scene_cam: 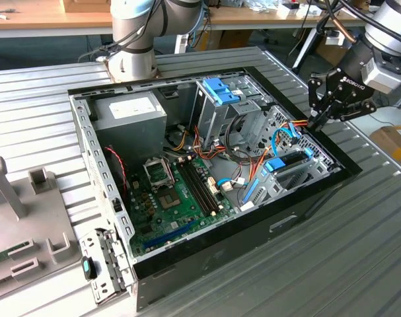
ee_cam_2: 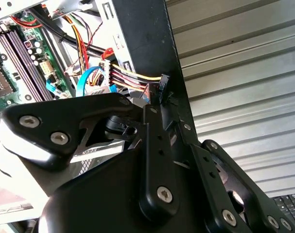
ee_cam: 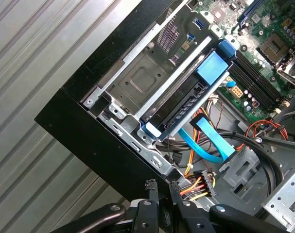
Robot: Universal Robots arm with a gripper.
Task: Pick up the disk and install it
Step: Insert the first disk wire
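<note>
Black metal pincer (ee_cam: 162,190), tips together and empty, hangs just by the coloured wire bundle (ee_cam: 198,183). Dark grey, blue-railed disk (ee_cam: 188,104) lies nearby inside the black computer case (ee_cam: 89,141). A good grasp probably means spreading wide, clearing the wires and gripping squarely.

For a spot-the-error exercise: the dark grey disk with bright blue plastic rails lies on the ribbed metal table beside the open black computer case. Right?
No. The dark grey disk with bright blue plastic rails lies inside the open black computer case, in a metal bay, not on the ribbed metal table. The first wrist view shows it.
</note>
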